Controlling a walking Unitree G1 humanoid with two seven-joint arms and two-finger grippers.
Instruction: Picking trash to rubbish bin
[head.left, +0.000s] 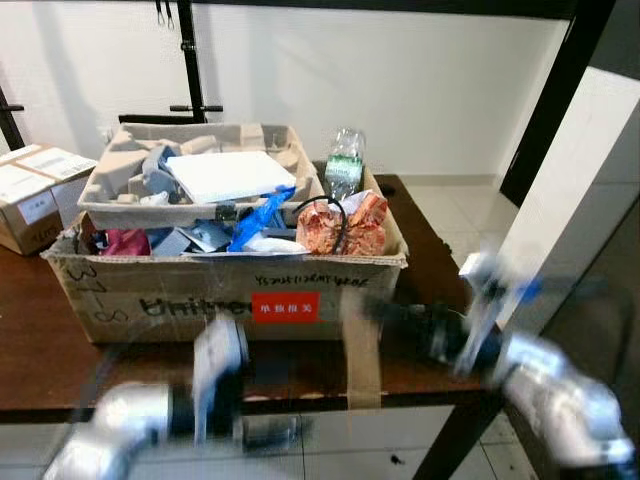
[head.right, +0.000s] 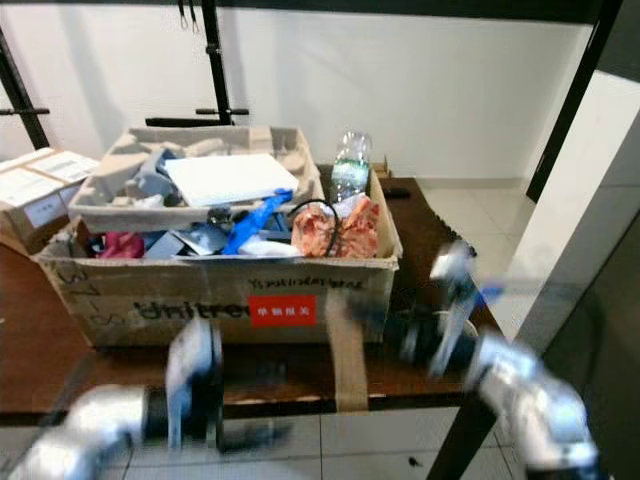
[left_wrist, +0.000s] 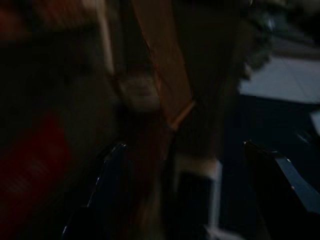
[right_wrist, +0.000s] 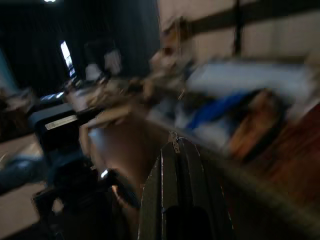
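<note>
Reaching low in the frame, we are holding the left gripper (head.left: 262, 430) in front of the box, at the bottom centre, its fingers (left_wrist: 111, 170) spread well apart in the wrist view with nothing between them. At the right of the frame, we are swinging the right gripper (head.left: 395, 312) in near the front right corner of the cardboard box (head.left: 200, 292); it is blurred, though its wrist view suggests the fingers are pressed together. Trash such as the orange wrapper (head.left: 342, 226), blue scrap (head.left: 262, 215) and plastic bottle (head.left: 344, 165) is sitting in the box at centre frame. We judge we should be steadying first, then lifting above the box rim before closing on one piece
</note>
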